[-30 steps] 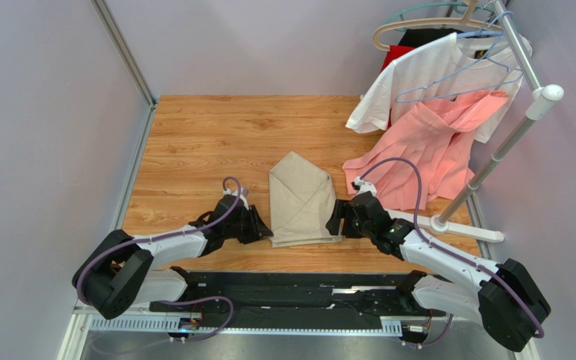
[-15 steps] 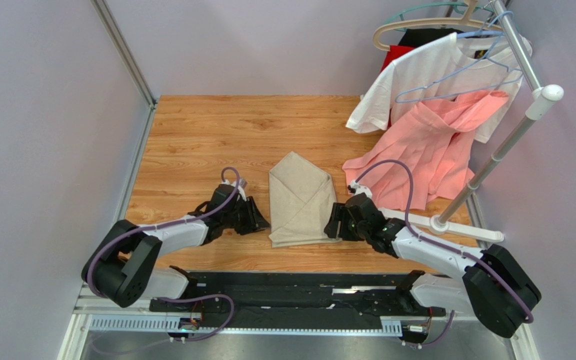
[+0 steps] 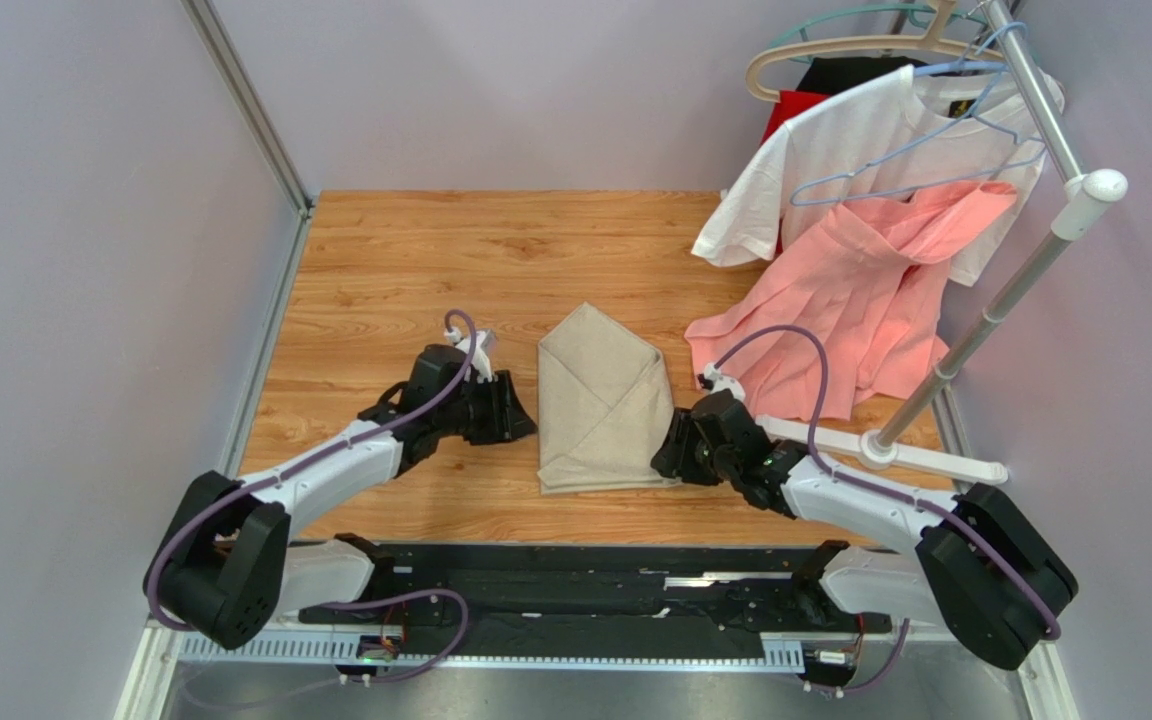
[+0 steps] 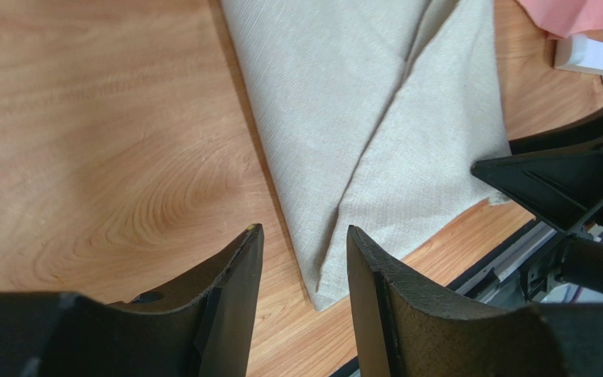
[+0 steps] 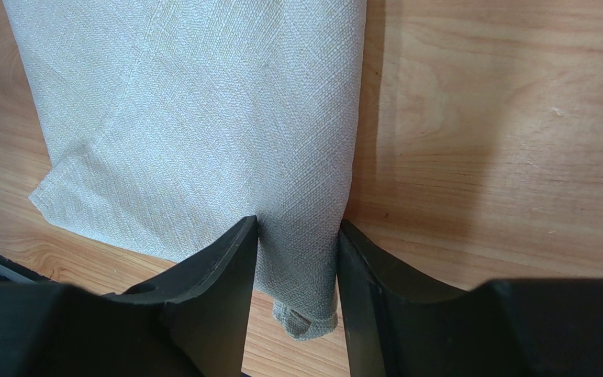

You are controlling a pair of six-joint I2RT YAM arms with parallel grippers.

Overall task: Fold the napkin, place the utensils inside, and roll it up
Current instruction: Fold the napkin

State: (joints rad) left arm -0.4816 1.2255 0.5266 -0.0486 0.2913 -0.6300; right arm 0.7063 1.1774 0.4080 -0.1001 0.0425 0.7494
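The beige napkin (image 3: pixel 599 402) lies folded flat on the wooden table, with diagonal flaps crossing on top. My left gripper (image 3: pixel 524 419) is open, low beside the napkin's left edge. In the left wrist view the gripper (image 4: pixel 302 232) is empty and the napkin's (image 4: pixel 375 102) near left corner shows between the fingers. My right gripper (image 3: pixel 668 452) is at the near right corner. In the right wrist view the gripper (image 5: pixel 297 224) is open, and a strip of the napkin's (image 5: pixel 202 102) right edge lies between the jaws. No utensils are in view.
A salmon-pink garment (image 3: pixel 853 300) and a white T-shirt (image 3: pixel 853 150) hang from a rack at the back right. The rack's white base bar (image 3: pixel 913 450) lies just behind my right arm. A black rail (image 3: pixel 582 578) runs along the near table edge.
My left gripper has moved away from the base along the napkin's left edge. My right gripper has shifted slightly nearer, onto the near right corner. The napkin has not moved.
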